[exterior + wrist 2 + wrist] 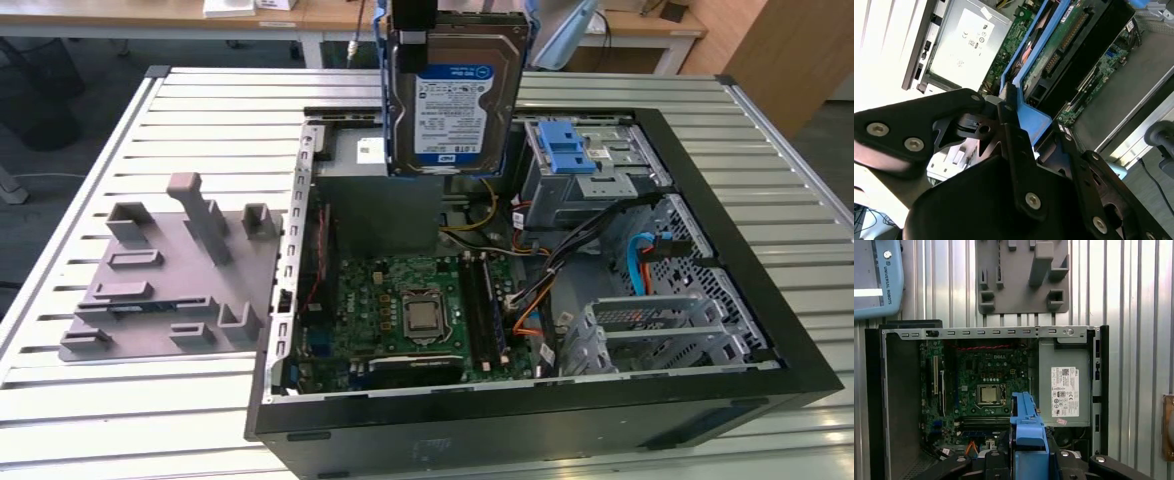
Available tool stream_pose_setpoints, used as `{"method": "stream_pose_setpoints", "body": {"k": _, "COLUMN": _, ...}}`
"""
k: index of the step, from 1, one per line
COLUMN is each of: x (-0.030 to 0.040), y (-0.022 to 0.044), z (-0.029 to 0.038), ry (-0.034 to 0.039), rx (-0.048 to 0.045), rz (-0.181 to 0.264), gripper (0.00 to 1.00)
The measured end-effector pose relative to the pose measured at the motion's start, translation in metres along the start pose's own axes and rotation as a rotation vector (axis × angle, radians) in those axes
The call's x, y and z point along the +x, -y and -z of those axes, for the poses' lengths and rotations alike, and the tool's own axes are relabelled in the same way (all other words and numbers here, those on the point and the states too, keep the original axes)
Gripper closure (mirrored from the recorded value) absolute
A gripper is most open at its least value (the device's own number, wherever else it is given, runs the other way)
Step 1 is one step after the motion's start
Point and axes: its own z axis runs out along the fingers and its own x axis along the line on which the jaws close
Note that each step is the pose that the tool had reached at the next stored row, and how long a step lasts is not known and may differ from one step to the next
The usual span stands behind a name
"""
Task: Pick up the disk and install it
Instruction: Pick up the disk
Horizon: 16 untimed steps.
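Holding dark rectangular metal disk with blue-and-white label [454, 100] upright in black gripper [1034, 122] clamped onto its blue side rail, above open black computer case [534, 425] far edge; lifted, not yet seated.

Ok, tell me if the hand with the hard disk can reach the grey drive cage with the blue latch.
Probably yes. The hand, shut on the dark metal hard disk, hangs over the open black computer case; nothing visible stands between it and the grey metal drive cage, though cables run nearby.
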Motion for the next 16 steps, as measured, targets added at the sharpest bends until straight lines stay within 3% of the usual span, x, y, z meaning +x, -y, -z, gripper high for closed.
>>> {"method": "stream_pose_setpoints", "body": {"k": 6, "x": 0.0074, "y": 0.0019, "z": -0.0009, "ry": -0.0002, "rx": -0.0002, "rz": -0.005, "gripper": 0.64}}
{"method": "stream_pose_setpoints", "body": {"k": 12, "x": 0.008, "y": 0.0115, "z": -0.002, "ry": -0.0003, "rx": -0.0002, "rz": -0.009, "gripper": 0.64}}
{"method": "stream_pose_setpoints", "body": {"k": 16, "x": 0.0081, "y": 0.0122, "z": -0.002, "ry": -0.0003, "rx": -0.0002, "rz": -0.009, "gripper": 0.64}}
